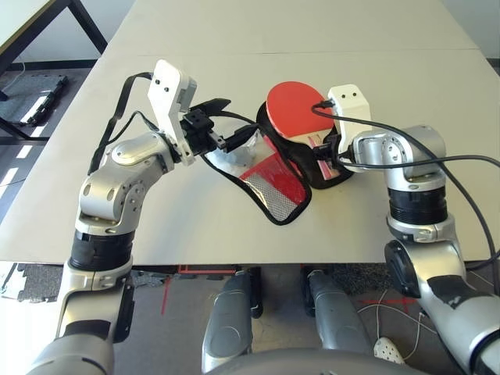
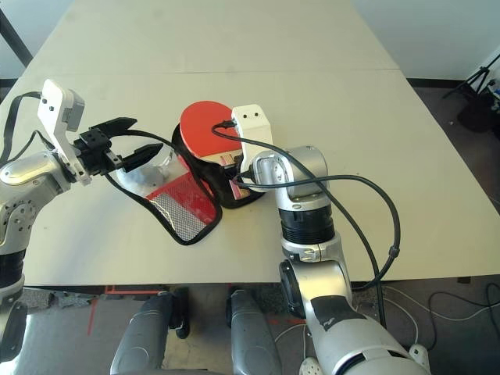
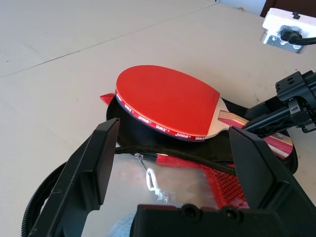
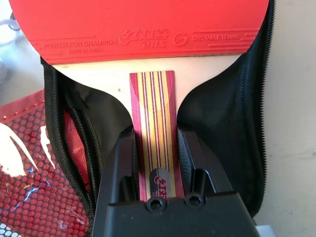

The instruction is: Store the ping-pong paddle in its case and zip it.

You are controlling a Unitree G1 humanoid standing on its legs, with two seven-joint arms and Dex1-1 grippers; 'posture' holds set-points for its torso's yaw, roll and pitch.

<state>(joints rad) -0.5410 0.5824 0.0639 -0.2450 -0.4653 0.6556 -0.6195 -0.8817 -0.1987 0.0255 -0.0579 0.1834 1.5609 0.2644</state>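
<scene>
One big pale table (image 1: 398, 223) takes up most of the scene, and I'm using the case (image 4: 212, 113) as the landmark because everything's happening around it. The robot's silver arms come in on either side of it, left arm (image 1: 117, 187) to its left and right arm (image 1: 418, 203) to its right.

So, the case: it's lying unzipped on the table, black lining facing up, with the red and mesh part (image 1: 275, 183) folded out to the left side and toward the robot. A black zip edge (image 3: 173, 151) runs between the two parts.

The paddle (image 3: 165, 101) is lying on the case's black lining, red rubber up, with its striped handle (image 4: 154, 118) pointing back toward the robot. The round end pokes out a bit past the case's far edge.

Right gripper (image 4: 155, 130) is over the lined part of the case, and it's clamped on that handle, one finger snug against each side. Left gripper (image 3: 175, 125) is above the folded-out part of the case, fingers wide apart with nothing pinched between them. No clue whether either finger is brushing the fabric, can't tell from here.

There's also some crinkly see-through plastic (image 2: 141, 178) at the folded-out side of the case, beside the mesh. Smallest bit I can pick out is a metal zip pull (image 3: 139, 158) at the case's edge, with a white cord (image 3: 151, 181) by it.
</scene>
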